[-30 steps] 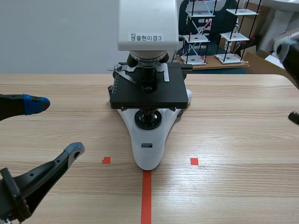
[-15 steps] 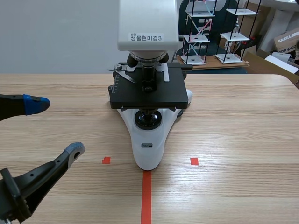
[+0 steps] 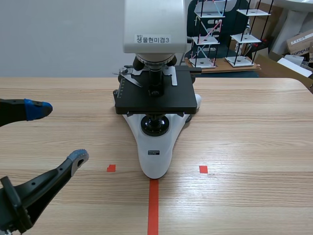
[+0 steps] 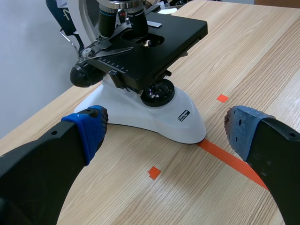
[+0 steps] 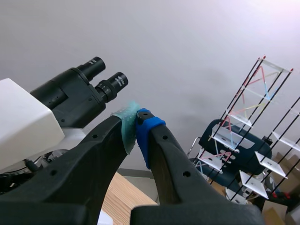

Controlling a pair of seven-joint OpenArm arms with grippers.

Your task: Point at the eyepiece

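Eyepiece (image 5: 111,83): it is presenting as a twin pair of short black tubes. Each is ending in a ridged ring, and both are angling upward out of a black head. That head is sitting on the white upper body of the microscope (image 5: 26,123).

Location: in the right wrist view the eyepiece is standing just ahead of the tips of the right gripper (image 5: 136,121), on the teal-pad side. The nearer tube is appearing very close to the pad; whether they are touching cannot be told. In the scene view the microscope is occupying the centre of the frame on the table (image 3: 244,122). Its white head is running off the top edge, so the eyepiece is falling outside that frame.

Right gripper: its fingers are pressing together, teal pad against blue pad, with nothing between them.

Left gripper (image 3: 56,133): it is hanging at the lower left of the scene frame with its fingers spread wide apart and gripping nothing. In the left wrist view the microscope's white foot is lying on the table ahead of those fingers.

Change: one second ago, blurred black parts of the right arm were showing at the right edge of the scene frame. That edge is now showing only the table and the background. The left gripper and the microscope are keeping their positions.
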